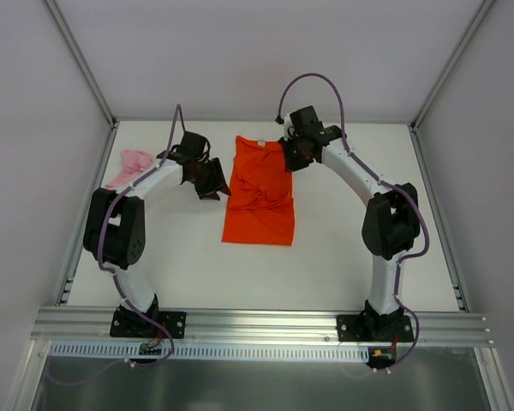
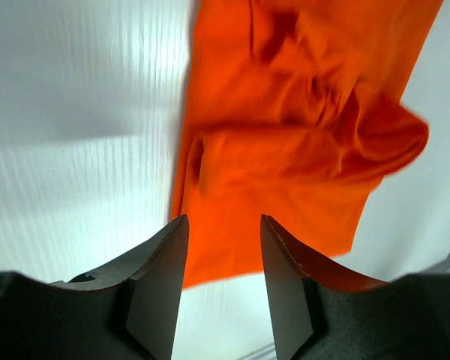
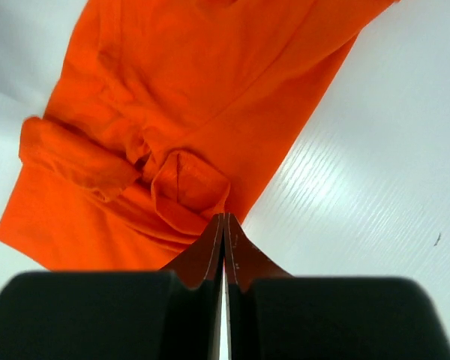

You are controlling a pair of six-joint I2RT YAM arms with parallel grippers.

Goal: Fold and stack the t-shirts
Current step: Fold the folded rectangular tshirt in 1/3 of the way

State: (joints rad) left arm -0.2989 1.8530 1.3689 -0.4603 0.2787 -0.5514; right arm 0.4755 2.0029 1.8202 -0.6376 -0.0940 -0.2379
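Note:
The bright orange-red t-shirt [image 1: 259, 193] lies lengthwise at the table's middle, its sleeves folded in over a rumpled centre. The pale pink t-shirt [image 1: 130, 167] sits bunched at the far left. My left gripper [image 1: 212, 190] hovers by the orange shirt's left edge. In the left wrist view it [image 2: 223, 219] is open, nothing between the fingers, the orange cloth [image 2: 285, 135] below and ahead. My right gripper [image 1: 293, 158] is at the shirt's upper right edge. In the right wrist view it [image 3: 223, 217] is shut, its tips right at a folded sleeve of the shirt [image 3: 172, 97], no cloth visibly pinched.
White table [image 1: 347, 227] with white walls on three sides and metal frame posts at the back corners. An aluminium rail [image 1: 257, 325] runs along the near edge, carrying both arm bases. The left arm's elbow [image 1: 116, 227] is beside the pink shirt.

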